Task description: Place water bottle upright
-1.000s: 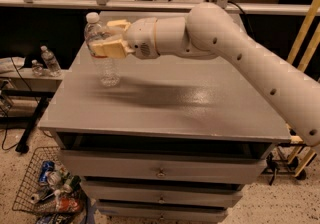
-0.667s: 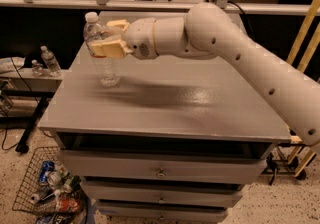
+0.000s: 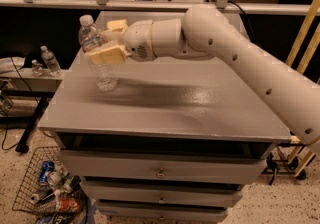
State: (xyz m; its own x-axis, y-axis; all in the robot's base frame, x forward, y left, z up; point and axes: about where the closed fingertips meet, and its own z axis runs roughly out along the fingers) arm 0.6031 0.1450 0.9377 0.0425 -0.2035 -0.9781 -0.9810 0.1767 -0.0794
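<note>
One hand releases the water bottle, long axis nearly vertical, cap on top.

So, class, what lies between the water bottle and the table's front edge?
Bare tabletop, in the camera view. The hand releases the water bottle.

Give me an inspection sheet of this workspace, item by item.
Surface: grey cabinet top, slight sheen.
Job's things: bottle, cap up, slightly tilted, base low over the left rear; contact unclear.
Clutter: two small bottles on a side shelf at left; basket of cans on the floor.
Grippers: tool opening at the bottle's upper half, over the top's left side.
Cables: black cable at left.
Surroundings: drawers below; yellow pole at right.
</note>
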